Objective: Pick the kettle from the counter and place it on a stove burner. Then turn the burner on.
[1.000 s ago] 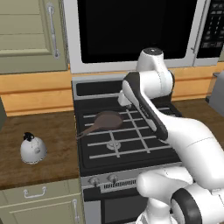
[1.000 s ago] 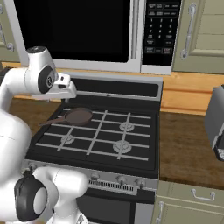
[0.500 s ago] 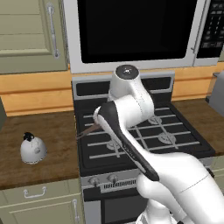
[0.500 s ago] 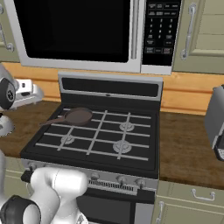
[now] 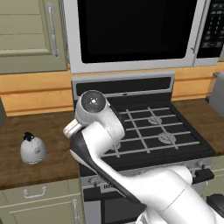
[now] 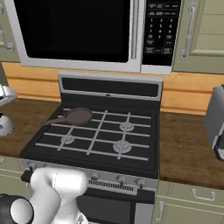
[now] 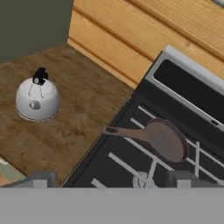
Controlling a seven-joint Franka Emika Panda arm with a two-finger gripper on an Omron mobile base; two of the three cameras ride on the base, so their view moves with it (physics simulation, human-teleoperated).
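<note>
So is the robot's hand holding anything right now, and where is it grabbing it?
Nothing. The gripper is open and empty, up above the counter. The kettle sits untouched there.

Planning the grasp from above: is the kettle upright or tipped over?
Upright. The kettle sits dome-up on the counter, its black knob on top, flat base down.

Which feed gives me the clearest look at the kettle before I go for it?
The hand view: the kettle sits whole and unobstructed on the counter, black knob visible, left of the frying pan. The left base view shows it smaller, also whole. The right base view catches only a sliver at the frame's left edge.
</note>
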